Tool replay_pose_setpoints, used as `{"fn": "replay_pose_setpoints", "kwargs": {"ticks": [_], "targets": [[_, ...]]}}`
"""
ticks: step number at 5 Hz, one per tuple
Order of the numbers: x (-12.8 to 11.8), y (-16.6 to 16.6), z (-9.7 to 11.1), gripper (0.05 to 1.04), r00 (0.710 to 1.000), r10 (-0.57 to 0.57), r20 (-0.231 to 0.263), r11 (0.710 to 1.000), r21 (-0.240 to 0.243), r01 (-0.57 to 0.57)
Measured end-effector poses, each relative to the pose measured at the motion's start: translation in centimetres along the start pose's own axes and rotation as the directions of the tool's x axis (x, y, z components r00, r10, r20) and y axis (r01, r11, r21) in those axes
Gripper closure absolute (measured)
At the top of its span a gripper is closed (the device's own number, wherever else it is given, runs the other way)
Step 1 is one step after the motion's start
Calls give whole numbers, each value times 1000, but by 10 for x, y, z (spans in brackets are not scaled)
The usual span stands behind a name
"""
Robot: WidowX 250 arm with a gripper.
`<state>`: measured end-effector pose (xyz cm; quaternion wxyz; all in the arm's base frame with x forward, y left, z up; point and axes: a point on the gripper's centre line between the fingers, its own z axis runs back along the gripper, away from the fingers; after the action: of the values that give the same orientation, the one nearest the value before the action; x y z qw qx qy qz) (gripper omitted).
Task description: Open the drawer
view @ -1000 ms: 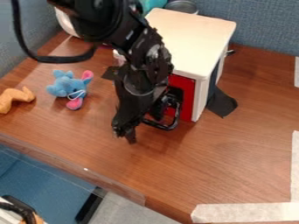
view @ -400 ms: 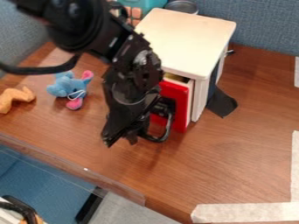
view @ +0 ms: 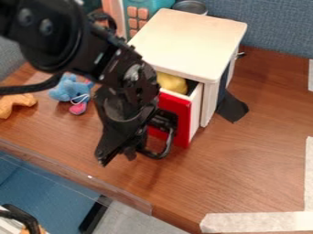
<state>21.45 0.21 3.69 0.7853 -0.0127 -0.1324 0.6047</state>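
The drawer [view: 186,119] stands partly out of the white cabinet [view: 194,42], its red front toward the table's front edge. Inside its opening a yellow thing [view: 172,82] shows. My gripper [view: 117,151] hangs low in front of the red front, pointing down, left of the black handle [view: 160,154] and against it. The arm covers the left part of the drawer front, and how the gripper meets the handle is partly hidden.
A blue plush toy [view: 70,89] and an orange toy [view: 15,103] lie left of the arm. A teal and pink object [view: 138,13] and a metal can [view: 190,6] stand behind. Pale tape [view: 256,222] marks the front right.
The drawer has slid out of the cabinet toward the front left, uncovering the yellow thing. My gripper has moved the same way, down and left, along with the handle.
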Motion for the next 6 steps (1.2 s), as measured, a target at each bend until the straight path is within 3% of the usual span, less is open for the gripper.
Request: {"fn": "replay_pose_setpoints", "kwargs": {"ticks": [5,6], "targets": [[-17,50,12,928,1000,16,-26,999,31,-15],[-18,53,13,882,999,23,-29,1000,21,-22]]}}
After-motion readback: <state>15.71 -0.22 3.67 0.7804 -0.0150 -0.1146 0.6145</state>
